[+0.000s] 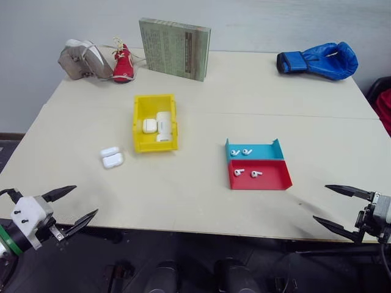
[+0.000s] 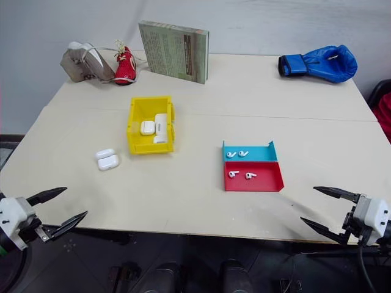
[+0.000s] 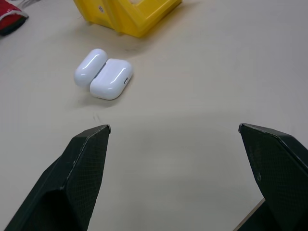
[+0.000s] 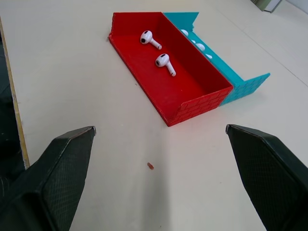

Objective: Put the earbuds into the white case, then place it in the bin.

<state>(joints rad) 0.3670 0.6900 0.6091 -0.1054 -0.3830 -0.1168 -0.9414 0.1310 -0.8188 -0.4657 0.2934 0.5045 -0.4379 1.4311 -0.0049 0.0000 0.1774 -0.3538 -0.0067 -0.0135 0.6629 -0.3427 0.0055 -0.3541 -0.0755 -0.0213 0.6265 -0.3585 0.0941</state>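
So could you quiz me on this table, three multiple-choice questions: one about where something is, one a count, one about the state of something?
1. Where does the open white case lie?
A. on the bare table, on the robot's left of the yellow bin
B. inside the red tray
C. beside the blue boxing glove

2. How many earbuds lie in the red tray?
A. none
B. two
C. four

3. How do the left gripper and right gripper stand?
A. both open, holding nothing
B. left shut on the case
C. right shut on an earbud

Answers: 1 A, the case sits on the tabletop just beside the bin. 2 B, two earbuds show on the red floor in the right wrist view. 3 A, each pair of black fingers is spread apart over bare table.
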